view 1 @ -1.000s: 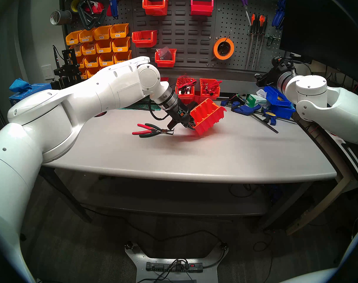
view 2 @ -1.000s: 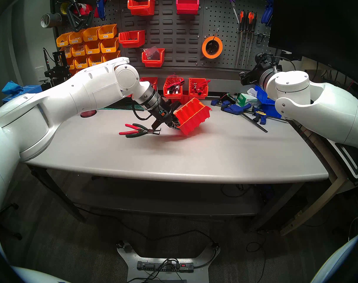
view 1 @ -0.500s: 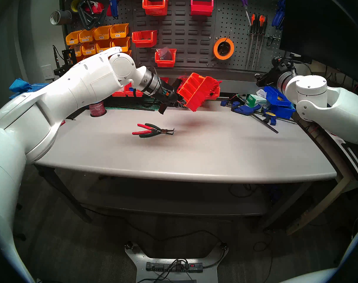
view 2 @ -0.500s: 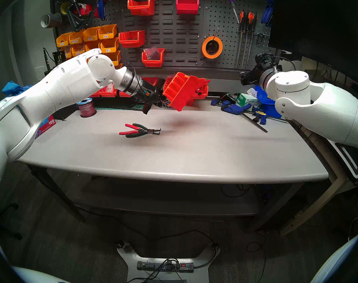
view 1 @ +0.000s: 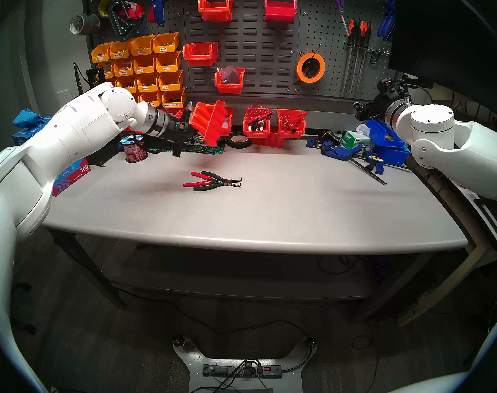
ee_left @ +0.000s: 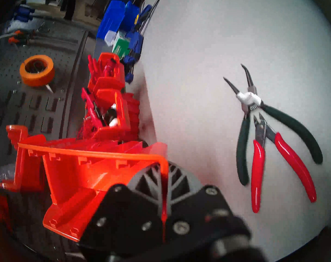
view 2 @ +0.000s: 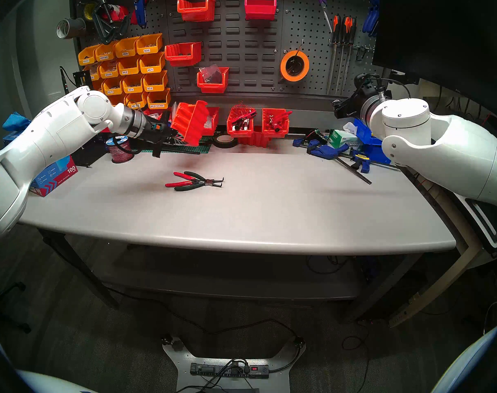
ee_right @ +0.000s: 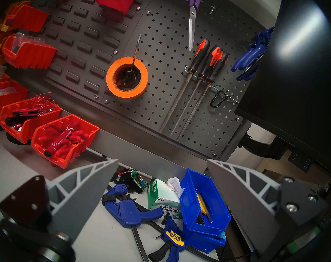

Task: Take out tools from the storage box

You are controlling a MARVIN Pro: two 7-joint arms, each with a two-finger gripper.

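The left hand clamps the rim of the red-orange storage box and holds it tilted in the air above the worktop's back edge, toward 11 o'clock in the head view, in front of the yellow labelled bins. In the left wrist view the box's thin wall runs between the 2 closed gray fingers, and the visible inside of the box shows no tools. The 2 tools lie together on the bare worktop near its middle: the red-handled flush cutters and the green-handled pliers, handles crossing and touching, the thin bent tips pointing toward 3 o'clock. They sit well apart from the lifted box, at about 5 o'clock from it. The right hand hangs open and empty at 3 o'clock, its fingers spread wide above the blue bar clamps and the blue bin.
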